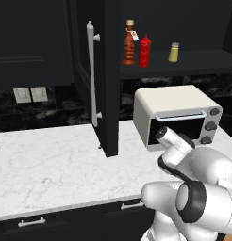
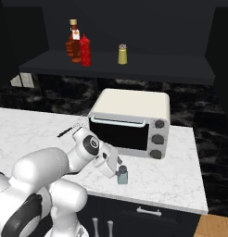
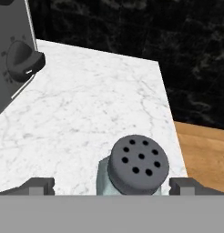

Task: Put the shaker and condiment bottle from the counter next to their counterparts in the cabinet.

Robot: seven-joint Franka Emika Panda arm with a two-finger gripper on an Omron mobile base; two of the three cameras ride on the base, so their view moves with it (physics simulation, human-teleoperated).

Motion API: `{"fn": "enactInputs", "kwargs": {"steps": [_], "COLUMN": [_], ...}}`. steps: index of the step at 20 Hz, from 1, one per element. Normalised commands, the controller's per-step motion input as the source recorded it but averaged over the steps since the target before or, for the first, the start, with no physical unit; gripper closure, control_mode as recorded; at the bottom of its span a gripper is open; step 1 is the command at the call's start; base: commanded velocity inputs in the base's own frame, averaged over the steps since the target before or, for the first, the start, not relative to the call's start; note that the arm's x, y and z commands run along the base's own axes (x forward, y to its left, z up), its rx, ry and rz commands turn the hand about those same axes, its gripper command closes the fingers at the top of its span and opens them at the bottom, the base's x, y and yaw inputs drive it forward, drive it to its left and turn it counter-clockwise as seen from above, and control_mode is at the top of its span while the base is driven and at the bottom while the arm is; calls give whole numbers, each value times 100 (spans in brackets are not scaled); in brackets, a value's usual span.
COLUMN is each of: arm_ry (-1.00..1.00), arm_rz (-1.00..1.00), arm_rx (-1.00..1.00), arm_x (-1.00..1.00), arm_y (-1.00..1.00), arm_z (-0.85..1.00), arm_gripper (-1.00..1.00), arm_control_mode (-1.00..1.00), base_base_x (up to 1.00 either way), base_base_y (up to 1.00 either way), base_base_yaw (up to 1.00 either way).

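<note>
The pale blue-grey shaker stands upright on the white marble counter, near its front edge in front of the toaster oven. My gripper is open and reaches the shaker from the left. In the hand view the shaker's dark perforated cap sits between my gripper's two fingertips, which stand wide apart on either side without touching it. The brown-orange condiment bottle stands on the shelf of the cabinet, right beside the red squeeze bottle. The yellowish shaker stands further right.
A white toaster oven sits on the counter under the shelf, its knobs close behind the shaker. The cabinet door with the silver bar handle hangs open to the left. The counter ends just right of the shaker, over a wooden floor.
</note>
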Motion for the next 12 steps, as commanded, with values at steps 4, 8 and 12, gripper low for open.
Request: {"fn": "enactInputs", "kwargs": {"steps": [4, 8, 12], "arm_ry": [-6, -14, -14], "arm_rz": [2, 7, 9], "arm_rx": [0, 0, 0], "arm_x": [0, 4, 4], "arm_y": [-3, -26, -32], "arm_z": [-13, -23, -19], "arm_gripper": [-100, -100, -100], "arm_control_mode": [-100, -100, -100], "base_base_x": [0, 0, 0], "base_base_y": [0, 0, 0], "base_base_yaw": [0, 0, 0]}}
